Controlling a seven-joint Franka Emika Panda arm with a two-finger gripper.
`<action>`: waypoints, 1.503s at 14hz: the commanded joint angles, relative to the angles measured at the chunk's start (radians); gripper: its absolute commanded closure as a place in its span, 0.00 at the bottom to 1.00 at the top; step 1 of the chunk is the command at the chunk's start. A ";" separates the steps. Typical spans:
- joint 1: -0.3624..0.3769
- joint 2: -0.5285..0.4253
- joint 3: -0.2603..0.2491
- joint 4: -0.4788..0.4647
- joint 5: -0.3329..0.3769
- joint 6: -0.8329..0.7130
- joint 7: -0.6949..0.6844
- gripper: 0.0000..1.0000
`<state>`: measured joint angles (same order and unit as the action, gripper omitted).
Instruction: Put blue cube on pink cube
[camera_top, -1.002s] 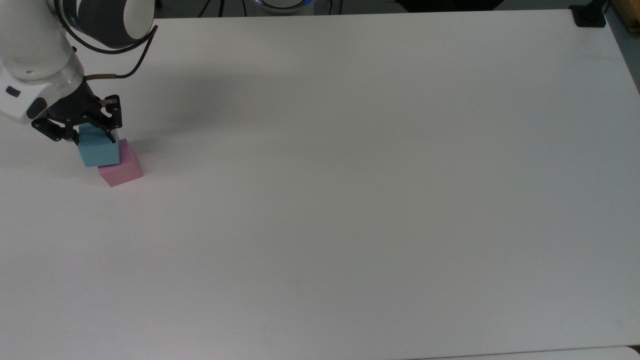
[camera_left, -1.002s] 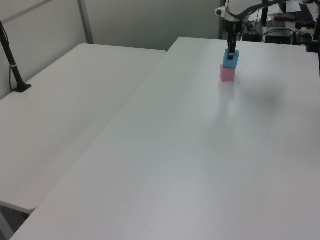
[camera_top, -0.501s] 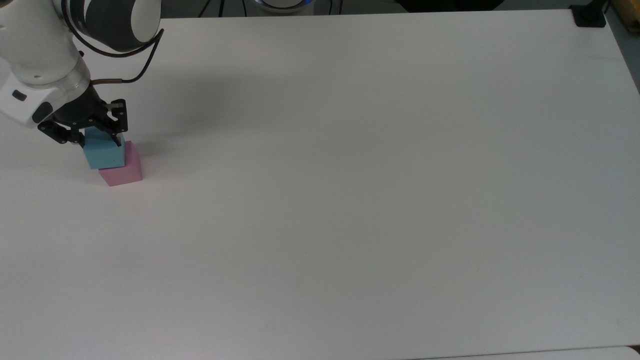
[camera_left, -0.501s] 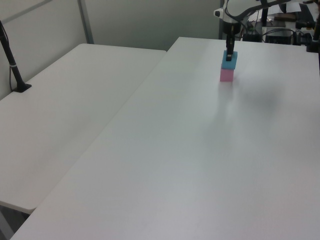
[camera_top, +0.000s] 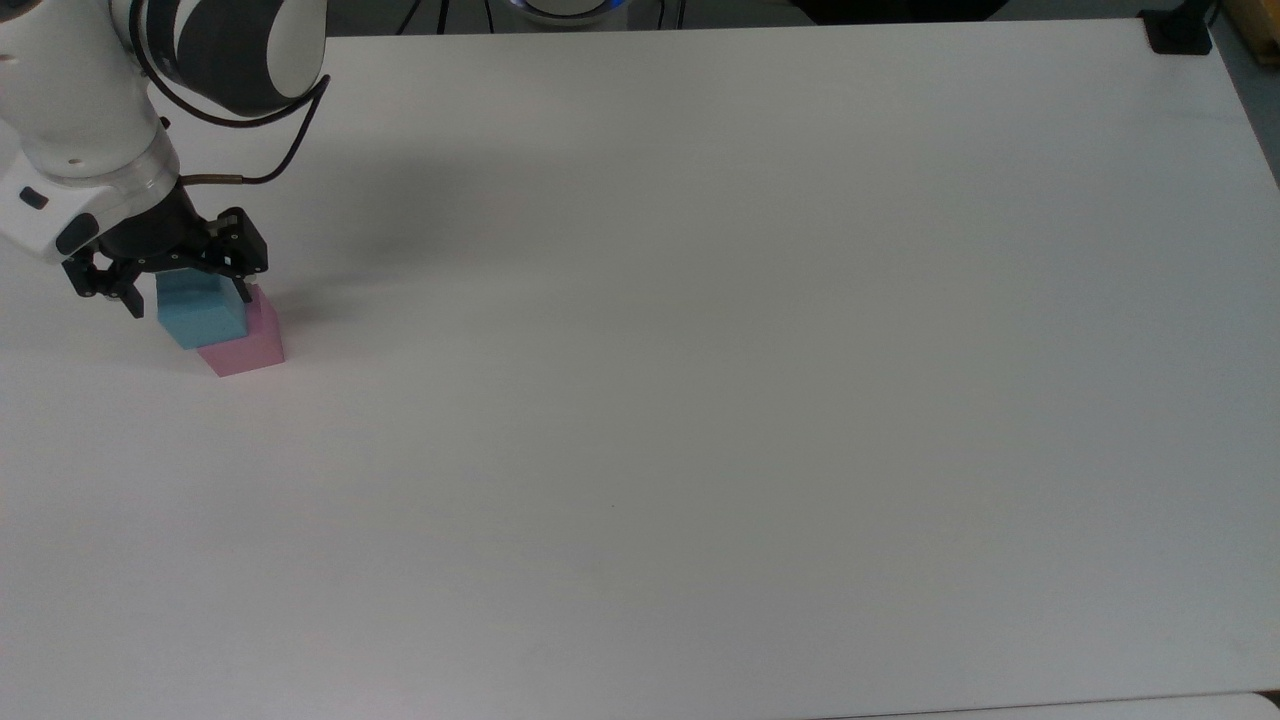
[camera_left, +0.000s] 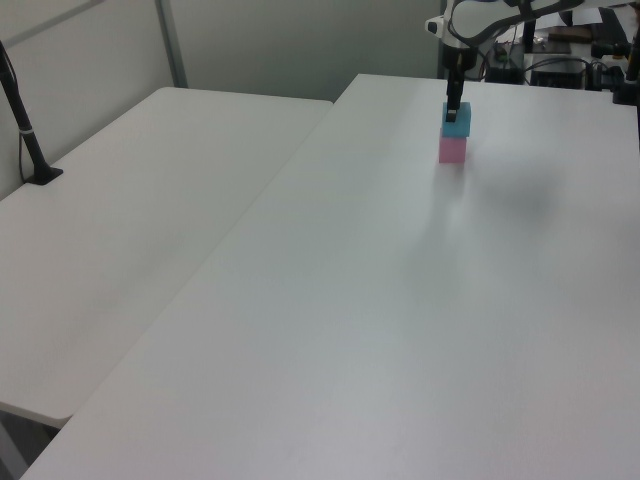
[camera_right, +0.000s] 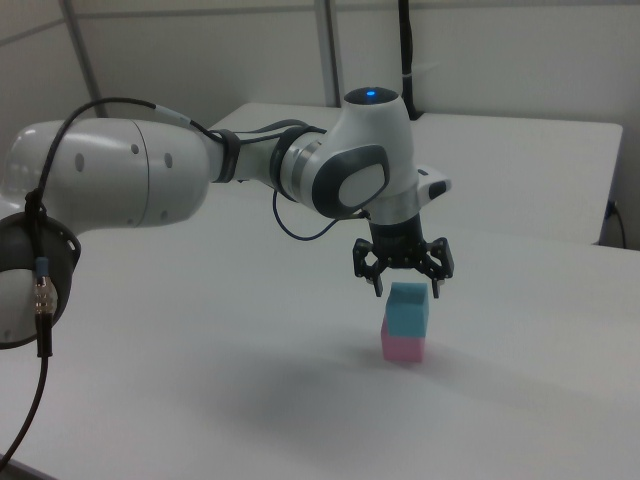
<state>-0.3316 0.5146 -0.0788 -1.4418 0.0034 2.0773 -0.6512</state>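
Fingers of the gripper (camera_right: 404, 287) had spread and let go since half a second before, now open on either side of the blue cube's top. Cube sat on the pink cube (camera_right: 404, 346), near the top view's left edge of the worktop (camera_top: 700, 400). Stack looked done. Cube squarish, no long axis, faces roughly aligned with pink.

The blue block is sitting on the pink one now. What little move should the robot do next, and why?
Probably lift the pincer straight up. The blue block already rests on the pink block, and the open fingers stand apart on either side of its top, so a sideways move might knock the stack over.
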 joint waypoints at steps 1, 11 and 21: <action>0.013 -0.010 -0.007 0.008 0.006 0.012 0.030 0.00; 0.009 -0.356 -0.009 0.014 0.052 -0.463 0.306 0.00; 0.391 -0.510 -0.239 -0.015 0.049 -0.527 0.542 0.00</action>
<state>-0.0192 0.0276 -0.2553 -1.4035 0.0469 1.4551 -0.1103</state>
